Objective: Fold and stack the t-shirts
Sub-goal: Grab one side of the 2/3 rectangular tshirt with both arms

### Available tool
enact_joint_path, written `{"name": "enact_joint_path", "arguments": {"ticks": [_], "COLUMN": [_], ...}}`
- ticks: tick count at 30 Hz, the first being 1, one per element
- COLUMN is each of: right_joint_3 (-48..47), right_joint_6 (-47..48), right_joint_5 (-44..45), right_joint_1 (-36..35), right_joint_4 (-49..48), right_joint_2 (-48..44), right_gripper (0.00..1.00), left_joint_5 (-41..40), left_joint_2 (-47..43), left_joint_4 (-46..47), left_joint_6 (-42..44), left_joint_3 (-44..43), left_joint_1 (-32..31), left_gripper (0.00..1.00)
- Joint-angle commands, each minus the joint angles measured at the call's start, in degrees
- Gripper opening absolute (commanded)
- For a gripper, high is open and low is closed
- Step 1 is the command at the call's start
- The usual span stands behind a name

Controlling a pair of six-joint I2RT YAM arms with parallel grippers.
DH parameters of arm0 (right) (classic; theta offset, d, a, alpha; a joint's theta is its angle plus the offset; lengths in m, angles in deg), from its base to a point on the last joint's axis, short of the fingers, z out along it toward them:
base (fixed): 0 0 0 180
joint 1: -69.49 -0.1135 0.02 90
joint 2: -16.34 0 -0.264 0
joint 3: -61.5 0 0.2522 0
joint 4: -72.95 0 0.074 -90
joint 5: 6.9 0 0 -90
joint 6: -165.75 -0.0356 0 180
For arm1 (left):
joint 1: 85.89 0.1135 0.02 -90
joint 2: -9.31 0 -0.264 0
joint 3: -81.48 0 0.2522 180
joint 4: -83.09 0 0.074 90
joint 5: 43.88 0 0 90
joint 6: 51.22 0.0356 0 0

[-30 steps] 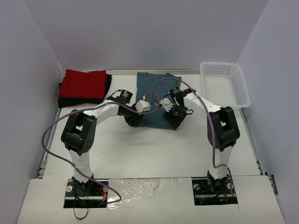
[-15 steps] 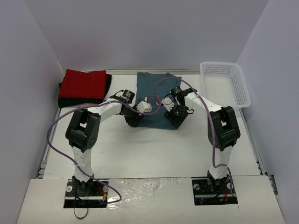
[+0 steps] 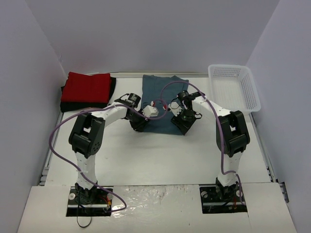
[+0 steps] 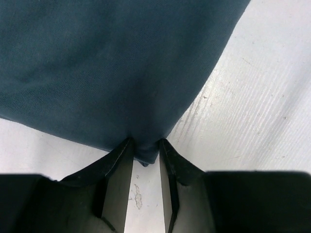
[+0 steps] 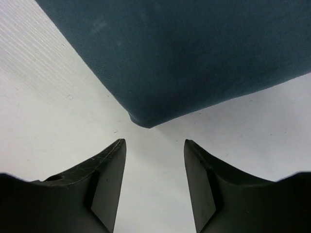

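The left arm has crept in a touch this past second. Far left, I see the red shirt (image 3: pixel 87 86) folded atop the black shirt (image 3: pixel 65 104). Left gripper (image 4: pixel 145 145) pinches the mid-table teal shirt's (image 3: pixel 163 92) near corner — jaws narrow; right gripper (image 5: pixel 154 145) (jaws apart) sits just short of its other corner.

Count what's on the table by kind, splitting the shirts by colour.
teal t-shirt: 1
red t-shirt: 1
black t-shirt, under the red one: 1
white basket: 1
Total: 4
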Motion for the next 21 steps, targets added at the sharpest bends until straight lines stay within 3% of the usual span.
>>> {"name": "enact_joint_path", "arguments": {"ticks": [1, 3, 8, 16, 21], "right_joint_3": [0.3, 0.4, 0.3, -0.7, -1.7], "right_joint_6": [1.3, 1.1, 0.8, 0.0, 1.4], "right_joint_5": [0.2, 0.0, -2.3, -5.2, -9.0], "right_joint_1": [-0.4, -0.4, -0.5, -0.9, -4.0], "right_joint_4": [3.5, 3.4, 3.7, 3.8, 3.5], "right_joint_2": [-1.6, -1.6, -2.4, -5.0, -4.9], "right_gripper": [0.47, 0.48, 0.47, 0.45, 0.41], "left_joint_5": [-2.1, -3.6, -6.1, 4.7, 4.7], "left_joint_2": [1.0, 0.3, 1.1, 0.9, 1.7], "left_joint_4": [-6.0, -5.7, -4.4, -8.3, -10.1], "left_joint_6": [1.8, 1.8, 0.0, -2.2, -2.4], "left_joint_3": [0.4, 0.9, 2.4, -0.4, -2.6], "left_joint_1": [-0.5, -1.1, -2.3, -0.5, -0.4], "left_gripper": [0.27, 0.24, 0.03, 0.02, 0.02]}}
